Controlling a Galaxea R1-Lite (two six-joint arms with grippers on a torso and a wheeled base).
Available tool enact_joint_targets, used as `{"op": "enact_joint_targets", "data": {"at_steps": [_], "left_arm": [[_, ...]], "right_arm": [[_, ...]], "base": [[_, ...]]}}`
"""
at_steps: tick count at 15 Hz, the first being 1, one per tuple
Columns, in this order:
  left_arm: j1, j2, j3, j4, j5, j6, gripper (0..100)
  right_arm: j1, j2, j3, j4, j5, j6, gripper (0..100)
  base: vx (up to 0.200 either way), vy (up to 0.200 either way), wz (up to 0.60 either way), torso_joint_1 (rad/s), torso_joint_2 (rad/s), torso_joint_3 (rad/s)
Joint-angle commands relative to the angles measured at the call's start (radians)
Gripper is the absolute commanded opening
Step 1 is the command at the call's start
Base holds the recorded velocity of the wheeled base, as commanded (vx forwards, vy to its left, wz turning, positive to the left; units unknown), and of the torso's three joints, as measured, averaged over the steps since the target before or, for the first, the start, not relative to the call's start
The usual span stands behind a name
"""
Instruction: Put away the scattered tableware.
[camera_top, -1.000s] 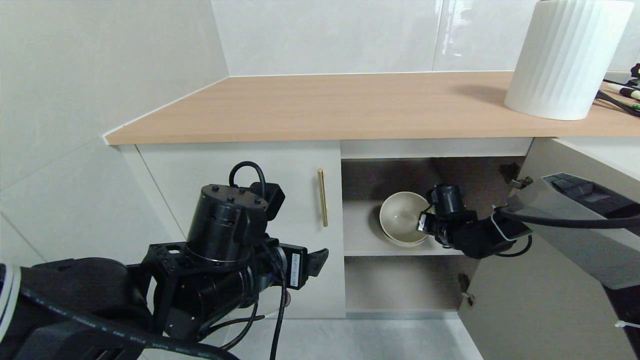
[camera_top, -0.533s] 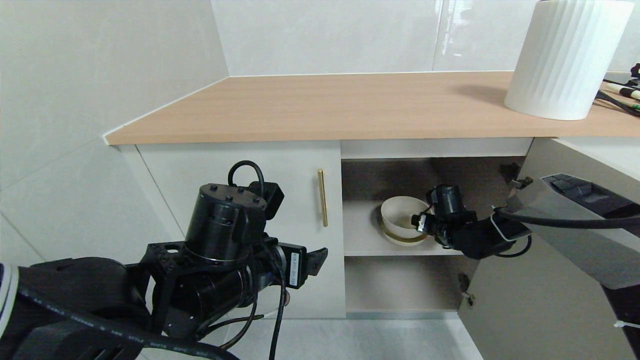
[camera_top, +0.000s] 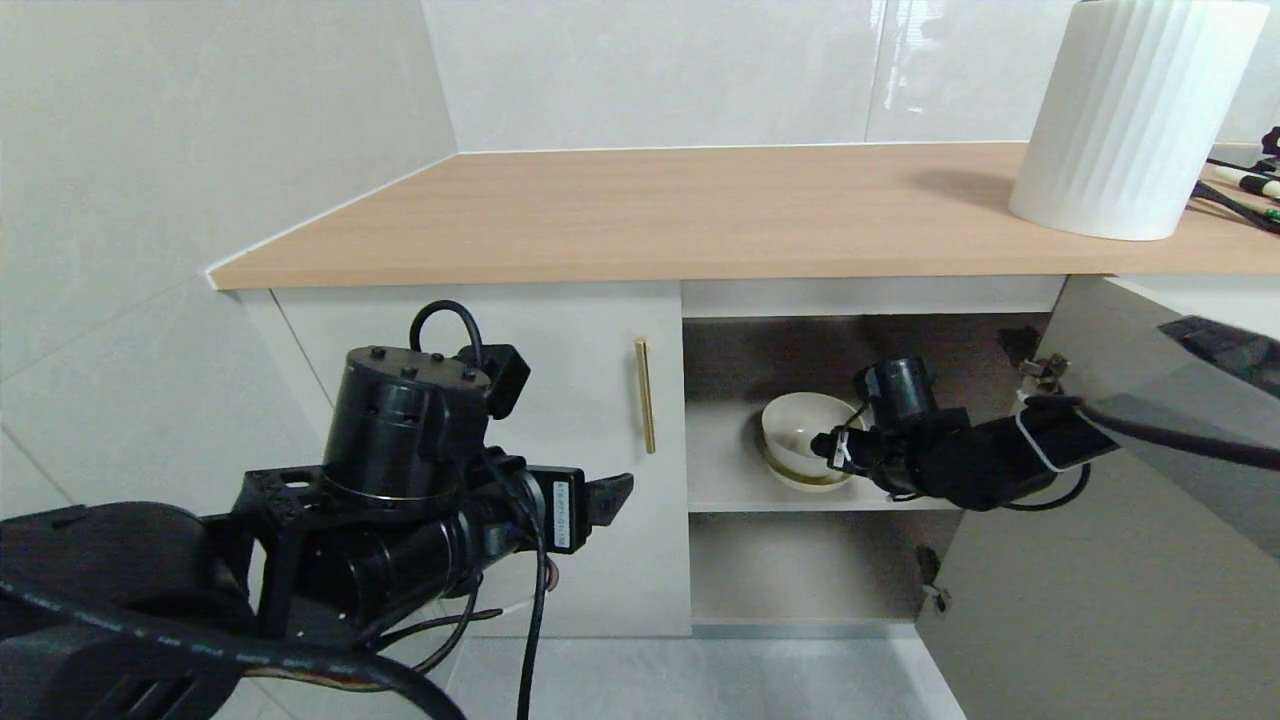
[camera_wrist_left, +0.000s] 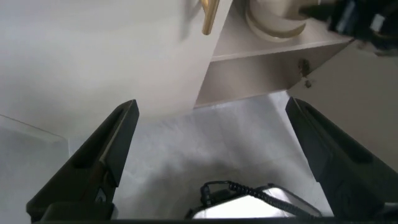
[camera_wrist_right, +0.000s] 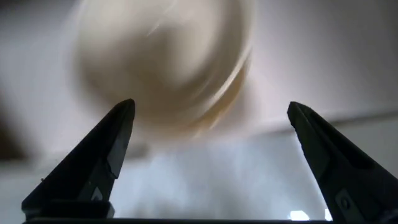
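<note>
The light wood-grain worktop (camera_top: 650, 215) spans the top of a pale grey base cabinet (camera_top: 480, 340), whose right-hand door (camera_top: 1080, 600) stands swung open. A tall white ribbed cylindrical container (camera_top: 1135, 115) stands on the worktop at the right, well apart from the work area. Inside the open compartment, the upper shelf (camera_top: 720, 460) carries the task item: a cream, glazed-looking round bowl (camera_top: 795, 435), upright, seated in a second dish of similar colour beneath it. The bowl sits near the front of the shelf, on the side toward the closed door. The left gripper (camera_top: 605, 495) hangs in front of the closed door, below the slim brass bar handle (camera_top: 645, 395). Its jaws are spread wide and hold nothing. The right gripper (camera_top: 835, 450) is inside the compartment, just beside the bowl's right rim. Its jaws are likewise spread wide and empty, with the bowl ahead of the fingertips, not between them. Contact with the rim cannot be determined. Handling assessment: the bowl is probably rigid, moderately light, smooth and brittle. It is likely to slip under a shallow pinch and chip if knocked against the shelf or door. Should it need re-seating, grip across the rim wall, one finger inside and one outside. Nested dishes can shift together, so keep any withdrawal clear of the rim.
</note>
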Motion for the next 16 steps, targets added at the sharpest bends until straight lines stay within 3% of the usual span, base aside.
{"op": "enact_joint_targets", "data": {"at_steps": [1, 5, 10, 12, 16], "left_arm": [[0.009, -0.081, 0.044, 0.025, -0.022, -0.007, 100], [0.009, -0.123, 0.144, 0.024, -0.033, -0.007, 100], [0.009, -0.124, 0.145, 0.024, -0.036, -0.010, 100], [0.009, -0.104, 0.145, 0.024, -0.037, -0.035, 100], [0.009, -0.103, 0.144, 0.024, -0.037, -0.038, 100]], "right_arm": [[0.054, -0.283, 0.095, 0.222, 0.078, 0.011, 100], [0.128, -0.565, 0.135, 0.578, 0.196, 0.012, 100], [0.157, -0.652, 0.275, 0.599, 0.211, 0.011, 100], [0.194, -0.665, 0.281, 0.601, 0.210, 0.011, 100], [0.205, -0.663, 0.293, 0.601, 0.208, 0.011, 100]], "base": [[0.000, 0.000, 0.00, 0.000, 0.00, 0.000], [0.000, 0.000, 0.00, 0.000, 0.00, 0.000], [0.000, 0.000, 0.00, 0.000, 0.00, 0.000], [-0.200, 0.000, 0.00, 0.002, 0.00, -0.002], [-0.200, 0.000, 0.00, 0.002, 0.00, 0.004]]}}
